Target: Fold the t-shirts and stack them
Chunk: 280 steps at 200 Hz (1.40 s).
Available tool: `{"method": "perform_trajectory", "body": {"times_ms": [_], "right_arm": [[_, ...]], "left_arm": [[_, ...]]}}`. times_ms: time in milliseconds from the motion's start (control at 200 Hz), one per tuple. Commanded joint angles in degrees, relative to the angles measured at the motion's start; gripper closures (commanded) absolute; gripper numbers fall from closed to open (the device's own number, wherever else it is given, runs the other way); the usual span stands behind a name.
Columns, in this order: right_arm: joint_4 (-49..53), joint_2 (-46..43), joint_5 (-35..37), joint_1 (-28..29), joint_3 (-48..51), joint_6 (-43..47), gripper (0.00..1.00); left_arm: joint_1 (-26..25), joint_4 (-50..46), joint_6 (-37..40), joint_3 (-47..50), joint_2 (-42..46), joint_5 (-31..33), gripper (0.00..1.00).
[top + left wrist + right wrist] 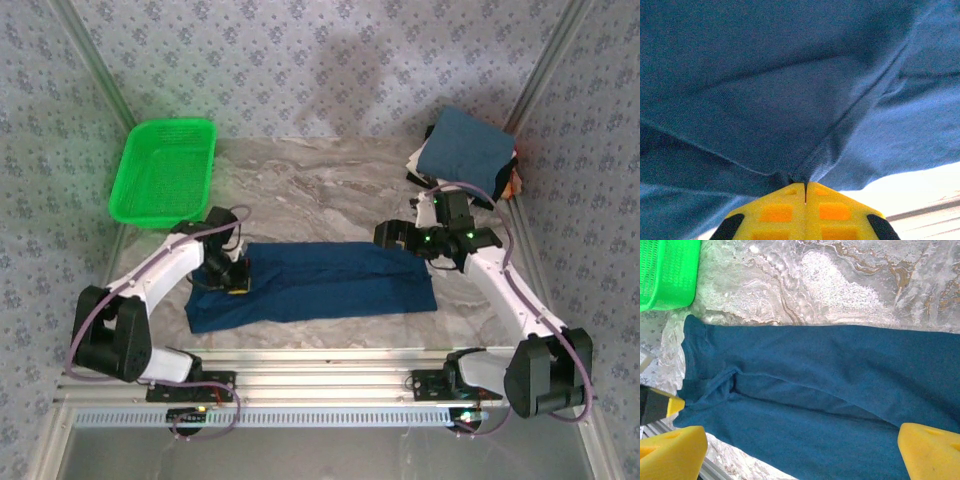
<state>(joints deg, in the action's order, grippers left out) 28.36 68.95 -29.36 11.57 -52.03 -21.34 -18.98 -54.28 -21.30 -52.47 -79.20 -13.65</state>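
arms (160,268): white, black joints | cables (73,332): purple | tool fingers (775,212): yellow

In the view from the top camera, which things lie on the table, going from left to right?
Bright green plastic mesh basket → long folded dark blue cloth t-shirt → stack of folded t-shirts with a blue one on top.

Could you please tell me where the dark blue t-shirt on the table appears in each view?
Top external: the dark blue t-shirt is a long strip at centre.
Left wrist: the t-shirt covers the upper part, pinched by the fingers of the left gripper.
Right wrist: the t-shirt spans the middle.
Landmark: green basket, upper left in top and right wrist.
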Motion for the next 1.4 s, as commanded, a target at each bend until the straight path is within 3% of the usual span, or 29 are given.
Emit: {"method": "perform_trajectory", "body": {"times_ms": [0,240,385,540,660,794,1004,1394], "right_arm": [[1.0,0.7,-0.9,-0.7,-1.3,1.5,0.0],[0.8,3.1,-1.8,-1.8,-1.7,1.7,0.0],[0.4,4.7,-2.1,-1.9,-1.9,1.6,0.0],[1.4,6.3,-1.0,-1.9,-1.7,1.3,0.0],[5.6,9.2,3.0,-1.9,-2.7,1.1,0.0],[8.5,12.1,7.1,-1.1,-3.1,-0.6,0.0],[9.3,17.3,11.9,-0.2,-2.6,-5.5,0.0],[3.8,20.1,10.5,1.3,-2.1,-6.7,0.03]], "left_arm": [[-1.7,-4.4,-5.2,1.2,3.8,0.7,1.0],[-4.9,-4.9,-10.6,3.3,2.7,0.3,1.0],[-7.4,-5.8,-12.6,3.0,-2.0,3.6,0.97],[-7.5,-5.2,-14.6,3.0,-3.3,5.0,0.8],[-7.6,-4.5,-14.8,-0.1,-0.1,4.5,0.51],[-9.1,-2.8,-13.0,-8.8,1.4,3.9,0.4],[-9.8,8.5,-12.7,-14.5,-3.9,0.0,0.38],[-3.6,16.9,-13.0,-13.8,-16.9,4.3,0.4]]}}
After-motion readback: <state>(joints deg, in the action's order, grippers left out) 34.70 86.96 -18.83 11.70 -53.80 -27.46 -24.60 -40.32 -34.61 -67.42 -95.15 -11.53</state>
